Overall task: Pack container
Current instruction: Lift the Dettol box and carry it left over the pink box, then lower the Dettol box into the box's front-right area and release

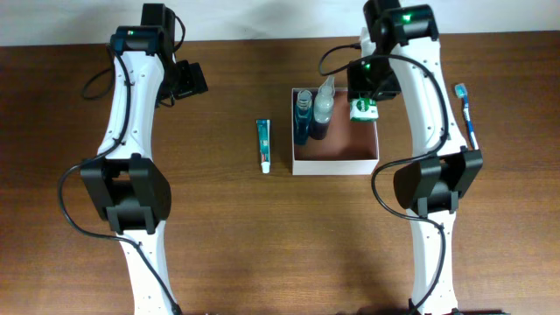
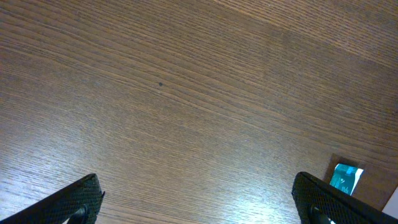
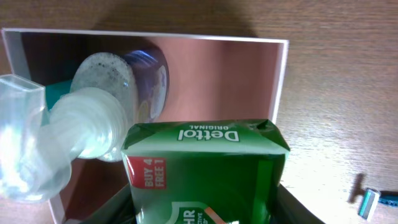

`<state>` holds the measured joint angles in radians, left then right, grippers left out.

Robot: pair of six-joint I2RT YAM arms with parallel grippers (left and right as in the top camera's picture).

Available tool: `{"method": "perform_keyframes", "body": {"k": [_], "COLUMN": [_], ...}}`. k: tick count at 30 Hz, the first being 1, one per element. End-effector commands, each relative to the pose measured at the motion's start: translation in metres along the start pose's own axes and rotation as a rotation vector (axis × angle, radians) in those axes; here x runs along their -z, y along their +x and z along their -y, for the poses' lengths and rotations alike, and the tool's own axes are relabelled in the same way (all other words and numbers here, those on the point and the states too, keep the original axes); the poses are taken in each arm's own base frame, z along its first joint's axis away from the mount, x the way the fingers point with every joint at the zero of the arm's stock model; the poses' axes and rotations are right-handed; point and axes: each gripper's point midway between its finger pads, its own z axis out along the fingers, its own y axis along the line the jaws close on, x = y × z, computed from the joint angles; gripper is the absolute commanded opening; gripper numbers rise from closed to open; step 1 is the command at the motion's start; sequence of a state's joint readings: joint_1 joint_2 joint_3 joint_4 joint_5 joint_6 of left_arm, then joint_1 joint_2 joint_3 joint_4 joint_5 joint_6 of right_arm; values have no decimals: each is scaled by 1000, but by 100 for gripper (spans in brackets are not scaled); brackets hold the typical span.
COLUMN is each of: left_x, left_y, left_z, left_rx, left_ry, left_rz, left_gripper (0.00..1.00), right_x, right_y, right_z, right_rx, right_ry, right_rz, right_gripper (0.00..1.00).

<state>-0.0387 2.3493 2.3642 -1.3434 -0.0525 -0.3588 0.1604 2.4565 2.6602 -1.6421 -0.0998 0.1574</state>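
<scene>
Container: soap packet poised above it
Right fingers: pinching soap packet; next likely lower, release
Left fingers: spread

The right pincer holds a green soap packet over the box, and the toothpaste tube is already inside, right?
No: the overhead view shows the toothpaste tube on the table beside the box. The right pincer does hold the green soap packet over it.

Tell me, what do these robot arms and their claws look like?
Both the left arm and right arm are white shells with bulky black joints, thin black cables looping beside them and small green lights near the top. The left claw has black fingers with a fine dimpled texture.
</scene>
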Motion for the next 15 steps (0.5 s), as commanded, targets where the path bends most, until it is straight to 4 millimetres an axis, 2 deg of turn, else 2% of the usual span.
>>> {"method": "perform_keyframes", "body": {"k": [1,15], "left_x": [0,0], "left_y": [-2,-2], "left_z": [-1,-1], "left_rx": [-13,-13], "left_ry": [-3,-3], "left_rz": [5,5], "left_gripper": [99,99], "right_x": [-6,-30], "right_y": [3,1], "right_z": [-6,-3], "right_rx": [0,-2], "right_ry": [-12,-8], "right_rz": [-13,-33], "right_gripper": [48,49]}}
